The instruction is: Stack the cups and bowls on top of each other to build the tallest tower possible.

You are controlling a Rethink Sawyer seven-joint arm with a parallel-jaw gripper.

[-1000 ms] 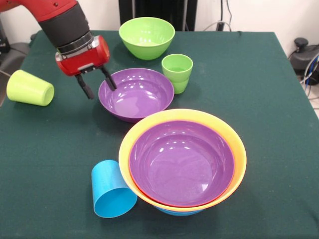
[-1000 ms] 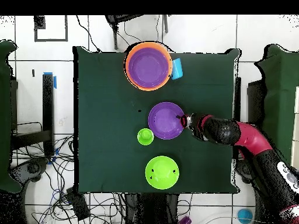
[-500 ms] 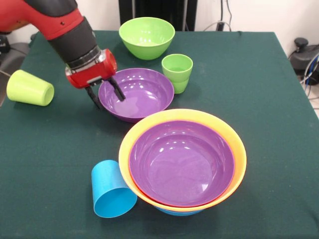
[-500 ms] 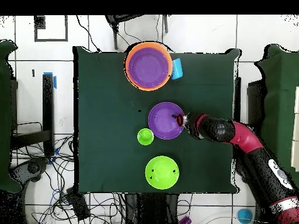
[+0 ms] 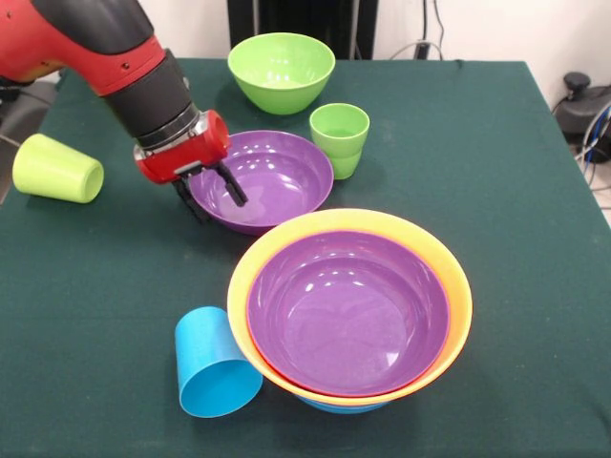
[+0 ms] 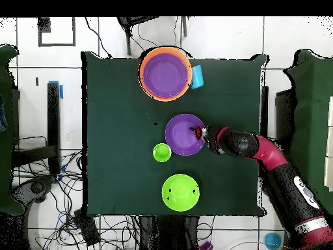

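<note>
The tower [image 5: 350, 310] stands at the front: a purple bowl nested in a big orange bowl, a blue rim under it; it also shows in the overhead view [image 6: 166, 73]. A loose purple bowl [image 5: 272, 178] [image 6: 183, 135] lies behind it. My gripper [image 5: 216, 194] [image 6: 198, 133] is open and straddles that bowl's left rim, one finger inside and one outside. A ridged green cup [image 5: 339, 138] stands upright by the bowl. A sky blue cup [image 5: 212, 364] lies on its side by the tower. A yellow-green cup [image 5: 55, 169] lies at the left edge.
A green bowl [image 5: 281, 70] [image 6: 179, 192] stands at the far side of the dark green table [image 5: 506, 191]. The red and black arm [image 5: 124, 57] comes in from the upper left.
My gripper has moved down, from higher above the purple bowl's left rim to straddling the rim. The bowls and cups have not moved.
</note>
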